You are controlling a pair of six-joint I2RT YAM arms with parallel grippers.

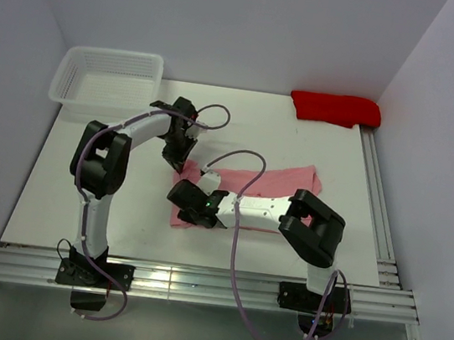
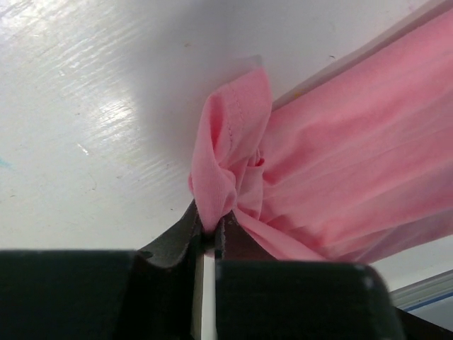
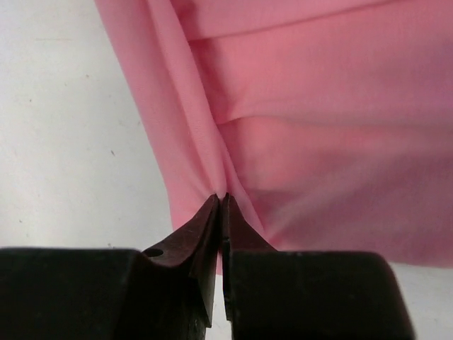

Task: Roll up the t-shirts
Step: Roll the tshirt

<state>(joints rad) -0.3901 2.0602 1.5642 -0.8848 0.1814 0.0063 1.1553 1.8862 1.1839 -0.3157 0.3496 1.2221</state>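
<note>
I have left hand (image 2: 209, 230) and right hand (image 3: 223, 198) each clamped on a bunched edge fold of the limp, slip-prone light-pink fabric t-shirt (image 1: 280, 182).

White plastic mesh basket (image 1: 100, 107) at the far-left corner of the white surface (image 1: 141, 241); red folded cloth (image 1: 335, 109) at the far-right corner.

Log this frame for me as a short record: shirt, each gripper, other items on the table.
shirt: pink t-shirt, a long band lying on the table
left gripper: shut on a bunched corner
right gripper: shut on a pinched edge
other items: red cloth at far right; white basket at far left
roll: none visible yet
</note>
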